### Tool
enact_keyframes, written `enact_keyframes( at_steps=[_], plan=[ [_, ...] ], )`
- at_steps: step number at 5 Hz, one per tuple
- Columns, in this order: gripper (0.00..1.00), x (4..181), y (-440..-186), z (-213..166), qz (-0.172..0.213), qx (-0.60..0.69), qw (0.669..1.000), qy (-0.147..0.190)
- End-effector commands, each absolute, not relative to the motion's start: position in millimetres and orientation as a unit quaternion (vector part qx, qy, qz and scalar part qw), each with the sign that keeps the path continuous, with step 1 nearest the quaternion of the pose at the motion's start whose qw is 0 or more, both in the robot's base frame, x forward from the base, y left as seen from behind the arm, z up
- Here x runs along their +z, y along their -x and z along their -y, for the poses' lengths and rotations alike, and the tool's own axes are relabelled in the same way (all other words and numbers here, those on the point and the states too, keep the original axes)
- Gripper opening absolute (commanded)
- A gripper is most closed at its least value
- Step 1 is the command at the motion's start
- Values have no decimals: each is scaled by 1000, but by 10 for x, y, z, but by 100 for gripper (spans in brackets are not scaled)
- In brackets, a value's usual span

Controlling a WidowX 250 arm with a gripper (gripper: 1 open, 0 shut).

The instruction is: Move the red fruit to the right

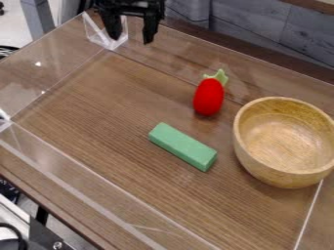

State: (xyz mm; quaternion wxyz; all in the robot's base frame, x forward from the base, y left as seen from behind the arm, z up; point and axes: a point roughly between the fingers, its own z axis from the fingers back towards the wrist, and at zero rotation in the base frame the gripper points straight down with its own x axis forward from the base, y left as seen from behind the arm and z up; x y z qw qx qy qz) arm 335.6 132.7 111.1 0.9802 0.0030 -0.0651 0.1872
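The claw (132, 36) hangs at the upper left of the frame, prongs spread and gripping nothing — well apart from everything on the desk (92, 117). The red fruit (208, 95) lies right of centre, leafy stem pointing up-right, just beside the wooden bowl (283, 141) at the right. A green block (182, 145) lies below — clear of any reach toward the fruit.

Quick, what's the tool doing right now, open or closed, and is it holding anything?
Tool: open, holding nothing, up at the far left corner of the table, well away from the red fruit.
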Motion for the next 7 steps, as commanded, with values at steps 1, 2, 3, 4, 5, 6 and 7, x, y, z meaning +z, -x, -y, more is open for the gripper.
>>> enact_keyframes(
  at_steps=[1,2,3,4,5,6,7],
  plan=[
    [100,1385,-3440,-1380,101,191,976,-13],
    [100,1453,-3454,-1300,104,182,978,-11],
    [100,1431,-3388,-1239,104,170,980,-9],
    [100,1414,-3323,-1218,106,163,981,-14],
    [100,1367,-3429,-1328,111,181,977,-20],
    [100,1311,-3487,-1395,111,193,975,-25],
    [100,1306,-3451,-1386,113,209,971,-31]
  ],
)
